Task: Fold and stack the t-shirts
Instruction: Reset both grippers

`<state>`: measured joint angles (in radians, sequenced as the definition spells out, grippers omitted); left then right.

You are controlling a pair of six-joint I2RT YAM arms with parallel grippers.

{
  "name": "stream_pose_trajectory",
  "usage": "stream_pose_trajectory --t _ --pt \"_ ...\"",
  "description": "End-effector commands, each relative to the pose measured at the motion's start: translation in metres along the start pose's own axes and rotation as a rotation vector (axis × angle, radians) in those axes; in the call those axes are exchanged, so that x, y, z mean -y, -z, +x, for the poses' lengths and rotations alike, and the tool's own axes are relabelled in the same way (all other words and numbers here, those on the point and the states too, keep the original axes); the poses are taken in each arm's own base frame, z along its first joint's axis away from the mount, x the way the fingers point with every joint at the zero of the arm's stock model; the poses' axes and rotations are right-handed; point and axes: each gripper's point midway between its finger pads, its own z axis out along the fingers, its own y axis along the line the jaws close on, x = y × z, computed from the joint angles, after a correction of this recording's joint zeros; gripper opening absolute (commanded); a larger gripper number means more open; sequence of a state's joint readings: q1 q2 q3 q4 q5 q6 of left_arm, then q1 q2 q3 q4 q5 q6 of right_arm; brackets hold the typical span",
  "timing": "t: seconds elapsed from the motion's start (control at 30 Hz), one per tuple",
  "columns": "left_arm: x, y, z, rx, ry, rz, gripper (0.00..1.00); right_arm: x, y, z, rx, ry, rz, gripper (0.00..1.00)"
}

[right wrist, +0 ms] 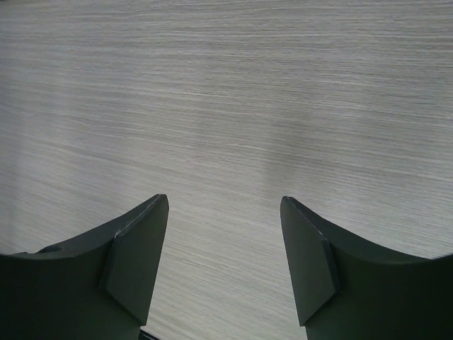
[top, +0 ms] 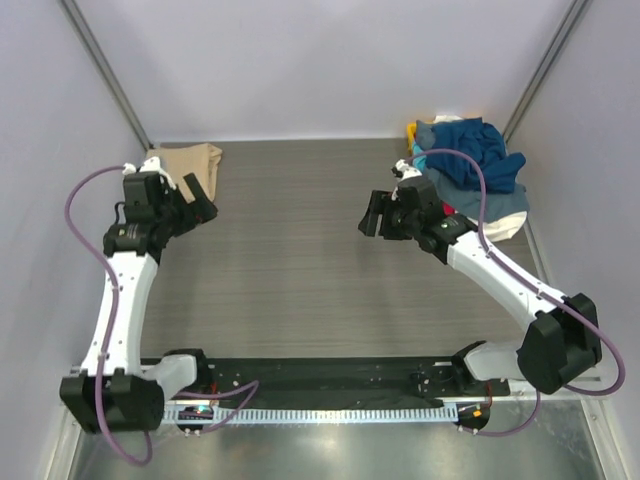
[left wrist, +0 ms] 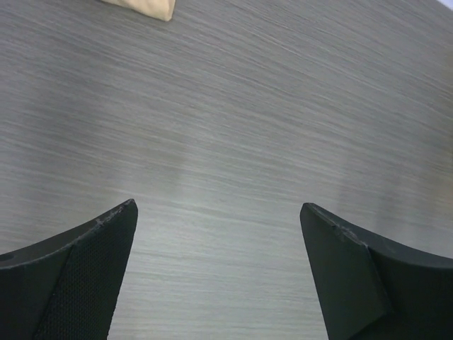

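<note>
A folded tan t-shirt (top: 187,163) lies at the back left of the table; its corner shows at the top of the left wrist view (left wrist: 145,8). A heap of unfolded t-shirts (top: 473,165), dark navy, grey-blue, white with bits of teal, yellow and red, lies at the back right. My left gripper (top: 205,205) is open and empty, just in front of the tan shirt; in its wrist view (left wrist: 218,209) only bare table lies between the fingers. My right gripper (top: 370,215) is open and empty, left of the heap, over bare table (right wrist: 224,202).
The grey wood-grain table (top: 300,250) lies between the two grippers. White walls with metal posts (top: 105,70) close the back and sides. A black rail with the arm bases (top: 320,375) runs along the near edge.
</note>
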<state>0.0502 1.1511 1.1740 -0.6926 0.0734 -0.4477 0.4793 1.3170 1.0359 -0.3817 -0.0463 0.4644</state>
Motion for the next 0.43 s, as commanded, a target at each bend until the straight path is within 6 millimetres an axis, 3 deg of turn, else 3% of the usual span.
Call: stream_pose_trajectory --t 0.0,0.1,0.4 --pt "0.001 0.026 0.001 0.077 -0.083 0.048 1.0 -0.003 0.002 -0.01 0.073 -0.019 -0.003 0.71" --pt "-0.009 0.025 0.014 0.114 -0.074 0.034 1.0 -0.001 0.002 -0.008 0.098 -0.022 0.009 0.71" --pt "0.005 0.032 0.015 0.114 -0.093 0.081 1.0 -0.002 -0.005 0.017 0.094 0.006 -0.008 0.71"
